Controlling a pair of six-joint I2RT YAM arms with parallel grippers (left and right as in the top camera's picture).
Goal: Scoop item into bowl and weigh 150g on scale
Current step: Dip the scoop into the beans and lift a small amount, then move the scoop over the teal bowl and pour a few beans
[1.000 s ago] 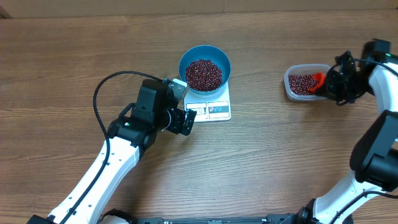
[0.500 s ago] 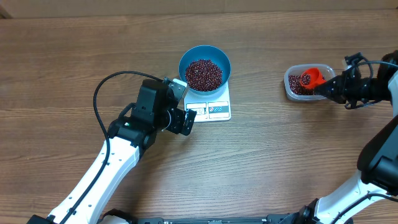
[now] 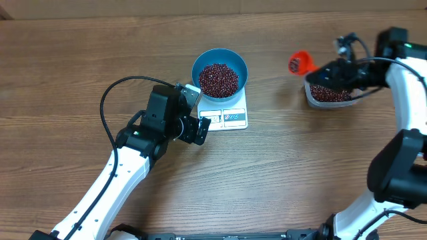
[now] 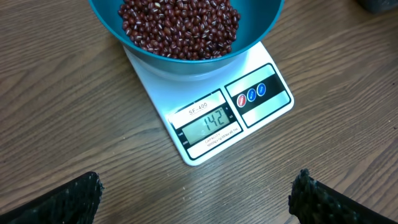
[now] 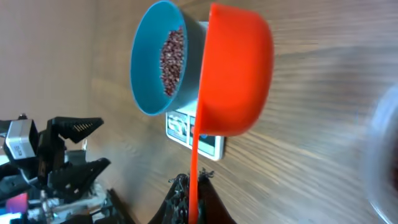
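The blue bowl (image 3: 219, 73) stands on the white scale (image 3: 230, 119) and holds a heap of dark red-brown beans (image 3: 219, 79). In the left wrist view the scale (image 4: 249, 115) shows 142 under the bowl (image 4: 264, 22) of beans (image 4: 180, 25). My left gripper (image 3: 198, 129) rests open just left of the display, its fingers wide apart (image 4: 196, 202) over bare wood. My right gripper (image 3: 325, 72) is shut on the handle of an orange scoop (image 3: 299, 63), which hangs between tub and bowl. From the right wrist, the scoop (image 5: 239, 74) shows only its back; its contents are hidden.
A clear plastic tub (image 3: 330, 95) with more beans sits at the right, partly under my right arm. The left arm's black cable (image 3: 110, 93) loops over the table left of the scale. Brown wood surrounds everything.
My right gripper has lifted the orange scoop out of the clear tub and carried it left toward the bowl. The left arm has not moved.
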